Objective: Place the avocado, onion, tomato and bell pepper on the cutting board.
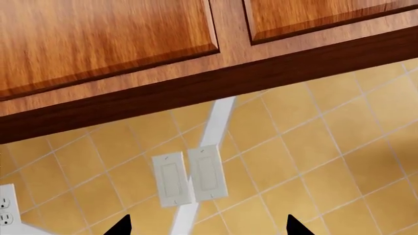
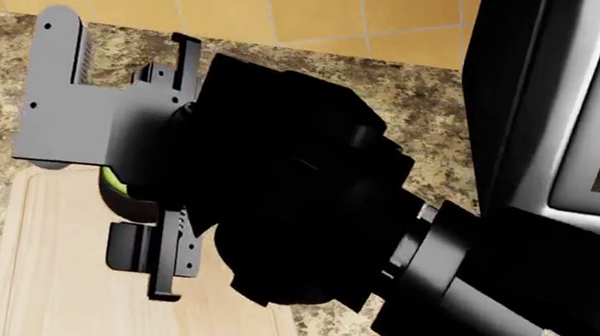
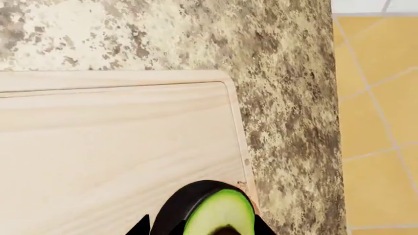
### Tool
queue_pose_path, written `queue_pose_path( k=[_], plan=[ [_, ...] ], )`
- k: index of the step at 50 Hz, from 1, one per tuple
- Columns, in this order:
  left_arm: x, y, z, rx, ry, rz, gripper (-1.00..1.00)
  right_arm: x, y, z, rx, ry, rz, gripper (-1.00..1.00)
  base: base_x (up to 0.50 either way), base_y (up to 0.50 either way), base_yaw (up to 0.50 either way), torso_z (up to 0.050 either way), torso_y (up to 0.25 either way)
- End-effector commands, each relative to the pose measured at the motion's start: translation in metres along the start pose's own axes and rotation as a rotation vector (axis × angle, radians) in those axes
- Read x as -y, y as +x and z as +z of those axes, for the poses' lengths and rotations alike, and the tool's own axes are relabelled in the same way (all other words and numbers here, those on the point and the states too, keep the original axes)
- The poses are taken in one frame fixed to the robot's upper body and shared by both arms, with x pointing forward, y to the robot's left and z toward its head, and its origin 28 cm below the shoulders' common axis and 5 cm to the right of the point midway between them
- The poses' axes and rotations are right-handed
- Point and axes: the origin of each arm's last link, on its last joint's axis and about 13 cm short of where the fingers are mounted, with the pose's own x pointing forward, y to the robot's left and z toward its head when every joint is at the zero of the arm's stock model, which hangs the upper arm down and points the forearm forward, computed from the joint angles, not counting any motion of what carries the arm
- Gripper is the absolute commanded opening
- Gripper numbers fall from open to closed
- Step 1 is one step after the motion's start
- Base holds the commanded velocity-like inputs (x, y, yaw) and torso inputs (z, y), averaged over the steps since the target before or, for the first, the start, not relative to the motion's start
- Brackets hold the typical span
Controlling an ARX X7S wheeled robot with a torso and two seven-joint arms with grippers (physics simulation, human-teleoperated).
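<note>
A: What does the left wrist camera see?

B: Only wall. Brown cabinets, yellow tiles and 2 white switches. The 2 dark tips of the left gripper stand wide apart with nothing between them. No food there, so that arm looks far from the job.

A: And from the head?

B: The big black right arm covers most of it. The right gripper hangs over the far edge of the cutting board. A bit of green peeks out by it. That's the avocado.

A: Is it holding it?

B: Look at the right wrist camera. The avocado sits right between the dark fingers, cut side showing, so I think the jaws are closed on it. Below it is the cutting board, close to a corner and just inside the rim. The speckled counter is right beside it.

A: So which way next?

B: I'd guess straight down, maybe a bit more toward the middle.
</note>
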Motion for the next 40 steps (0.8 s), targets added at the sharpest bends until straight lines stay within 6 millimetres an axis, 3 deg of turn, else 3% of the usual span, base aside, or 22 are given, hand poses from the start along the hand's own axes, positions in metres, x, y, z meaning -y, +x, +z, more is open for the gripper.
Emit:
queue_pose_path(
  k=[1,12,28,40],
  plan=[
    [-0.001,0.0,0.001,0.004,-0.002,0.004,1.0,0.004,-0.005,0.029,0.069,-0.084,-0.001,-1.0,0.0,0.0,0.0,0.0,0.0],
    [-0.003,-0.002,-0.006,-0.01,-0.004,0.012,1.0,0.019,0.019,0.03,0.142,-0.037,-0.115,-1.0,0.0,0.0,0.0,0.0,0.0],
    [-0.006,-0.006,-0.006,-0.013,-0.004,0.025,1.0,0.004,0.042,0.034,0.211,-0.011,-0.124,-1.0,0.0,0.0,0.0,0.0,0.0],
    [-0.007,-0.005,-0.006,-0.013,-0.006,0.027,1.0,-0.008,0.059,0.023,0.212,0.015,-0.124,-1.0,0.0,0.0,0.0,0.0,0.0]
  ],
)
